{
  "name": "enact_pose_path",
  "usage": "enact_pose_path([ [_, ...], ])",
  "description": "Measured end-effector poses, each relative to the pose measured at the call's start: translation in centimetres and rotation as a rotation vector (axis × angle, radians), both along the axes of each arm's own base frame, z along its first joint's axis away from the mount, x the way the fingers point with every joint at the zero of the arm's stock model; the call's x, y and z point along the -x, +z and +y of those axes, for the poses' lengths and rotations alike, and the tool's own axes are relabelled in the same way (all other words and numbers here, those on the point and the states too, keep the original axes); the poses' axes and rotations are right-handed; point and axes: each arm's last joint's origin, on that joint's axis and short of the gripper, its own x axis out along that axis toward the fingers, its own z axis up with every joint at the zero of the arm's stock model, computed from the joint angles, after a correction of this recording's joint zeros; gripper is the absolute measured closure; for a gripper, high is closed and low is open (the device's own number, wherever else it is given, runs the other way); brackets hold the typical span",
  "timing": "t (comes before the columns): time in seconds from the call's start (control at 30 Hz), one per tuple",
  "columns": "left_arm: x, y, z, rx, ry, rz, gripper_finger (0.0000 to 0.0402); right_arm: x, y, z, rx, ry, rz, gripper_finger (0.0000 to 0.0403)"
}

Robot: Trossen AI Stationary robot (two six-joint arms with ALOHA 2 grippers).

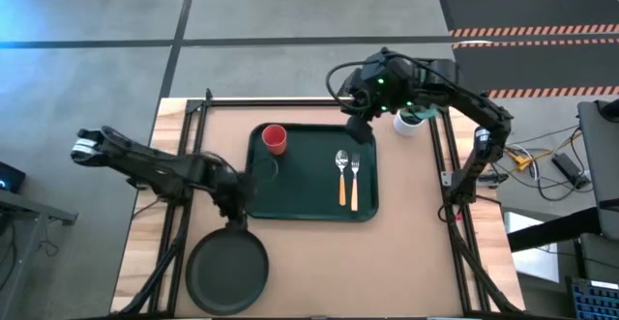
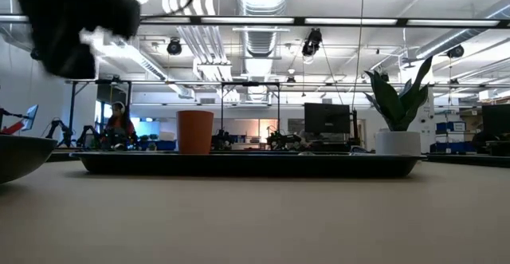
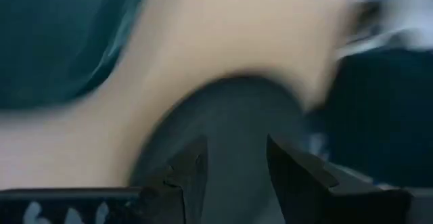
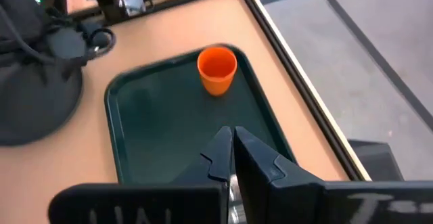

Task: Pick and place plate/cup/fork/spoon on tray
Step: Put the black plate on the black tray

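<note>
Taking the tray (image 1: 311, 199) as the landmark, the one plate (image 1: 227, 270) is sitting on the bare table off the tray's near-left corner, not yet on it. The left gripper (image 1: 235, 207) is hanging just above the plate's far rim, beside the tray's left edge, with its fingers (image 3: 191, 173) spread apart and nothing between them; the wrist view is looking down on the plate's dark surface, so I judge it is lining up for a grasp of the rim. On the tray, the one cup (image 1: 275, 138) is standing in the far-left corner, and one spoon (image 1: 340, 173) and one fork (image 1: 354, 178) are lying side by side toward the right. The right gripper (image 1: 358, 129) is waiting closed and empty over the tray's far edge, seemingly keeping clear.
</note>
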Motion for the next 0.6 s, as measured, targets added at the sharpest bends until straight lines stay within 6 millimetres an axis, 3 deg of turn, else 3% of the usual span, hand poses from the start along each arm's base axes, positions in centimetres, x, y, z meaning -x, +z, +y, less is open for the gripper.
enact_pose_path([
  [0.13,1.0,-2.8,-0.5,-0.122,0.019,0.318,0.0270,1.2,0.2,0.6,-0.008,0.011,0.035,0.0394],
  [0.23,1.2,-3.9,-0.6,-0.190,0.015,0.442,0.0270,1.7,0.5,1.0,-0.009,0.024,0.038,0.0394],
  [0.47,-0.6,-4.4,-1.1,-0.153,0.062,0.339,0.0270,2.4,1.0,2.2,-0.005,0.061,0.022,0.0394],
  [0.6,-0.5,-4.5,-1.1,-0.172,0.068,0.347,0.0270,2.4,1.1,2.6,-0.005,0.075,0.021,0.0394],
])
